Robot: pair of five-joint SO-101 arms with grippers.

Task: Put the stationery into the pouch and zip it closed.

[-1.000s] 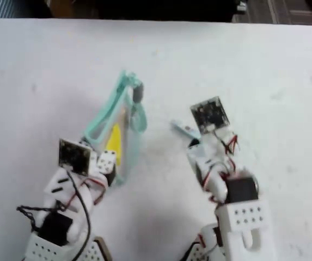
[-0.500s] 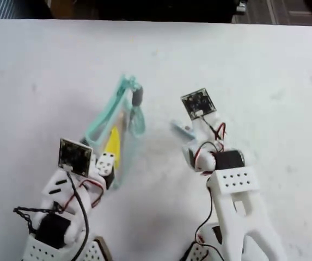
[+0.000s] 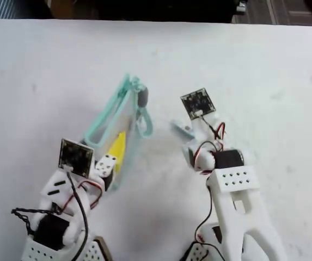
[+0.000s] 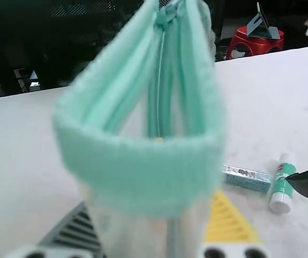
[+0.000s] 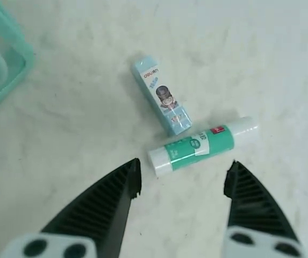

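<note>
Left gripper [image 4: 154, 220]: is gripping the near end of the pouch, its fingers pressing on it from both sides and parted only as far as the pouch between them is allowing.
Pouch [image 4: 137, 172]: is being held on edge, running from between the left fingers out beyond their tips; its mint rim is gaping wide and its clear wall is hanging below the rim.
Zip slider [image 4: 162, 16]: is sitting at the end of the mouth farthest from the left fingers, with the zip lying undone.
Yellow wedge [image 3: 117, 148]: is showing at the held end; it is one of the left fingers, not a thing inside the pouch.
Right gripper [image 5: 184, 165]: is hovering over the table with its fingers [image 5: 105, 199] spread wide and holding nothing.
Glue stick [image 5: 202, 146]: is lying flat just ahead of the right fingertips, crosswise to the gap between them and outside the pouch.
Small box [image 5: 162, 102]: is lying flat just beyond the glue stick, on the side away from the right fingers; its near end is touching or almost touching the stick, and it too is lying outside the pouch.
Pouch relative to the right fingers: one corner is lying well off to one side of them, apart from both loose items.
Table [image 3: 254, 65]: its white surface is carrying the loose items.
</note>
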